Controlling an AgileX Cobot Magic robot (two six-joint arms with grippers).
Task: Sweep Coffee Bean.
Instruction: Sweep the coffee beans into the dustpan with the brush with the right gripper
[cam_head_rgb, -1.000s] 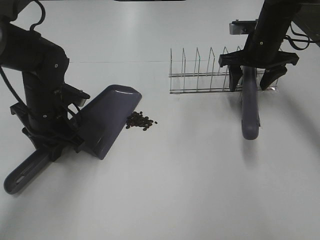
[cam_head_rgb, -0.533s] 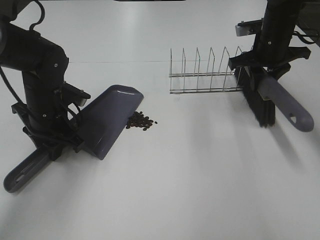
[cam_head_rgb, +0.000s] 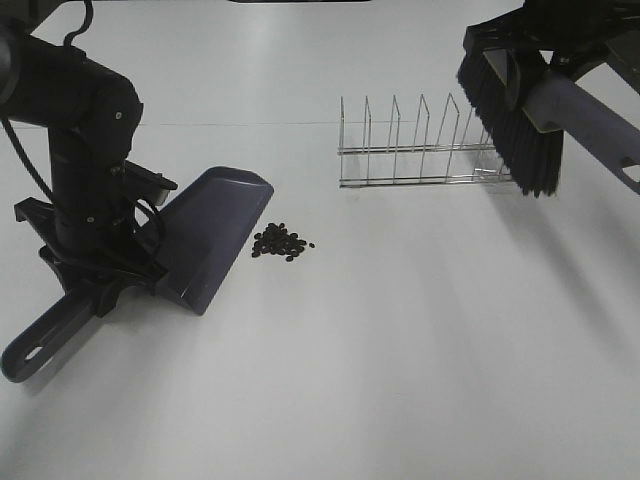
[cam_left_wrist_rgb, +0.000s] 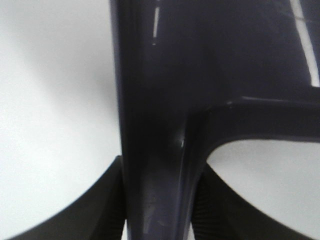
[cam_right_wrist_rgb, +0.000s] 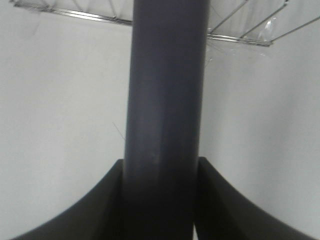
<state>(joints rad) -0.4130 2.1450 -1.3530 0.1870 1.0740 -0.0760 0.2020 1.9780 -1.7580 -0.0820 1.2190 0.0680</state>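
A small patch of coffee bean (cam_head_rgb: 282, 242) lies on the white table just right of the purple dustpan (cam_head_rgb: 212, 232). The pan's open mouth faces the beans. My left gripper (cam_head_rgb: 97, 288) is shut on the dustpan's handle (cam_left_wrist_rgb: 155, 140), which fills the left wrist view between the fingers (cam_left_wrist_rgb: 100, 205). My right gripper (cam_right_wrist_rgb: 161, 200) is shut on the purple handle (cam_right_wrist_rgb: 165, 100) of the brush. It holds the brush high at the top right, black bristles (cam_head_rgb: 512, 118) pointing down over the right end of the rack.
A wire dish rack (cam_head_rgb: 415, 150) stands at the back, right of centre. White table (cam_head_rgb: 400, 350) spreads from the beans toward the front and right. The dustpan's handle end (cam_head_rgb: 30, 350) reaches toward the front left.
My right gripper closed on the brush handle and lifted the brush from the table by the rack, turning it bristles-down. The left arm and dustpan barely moved.
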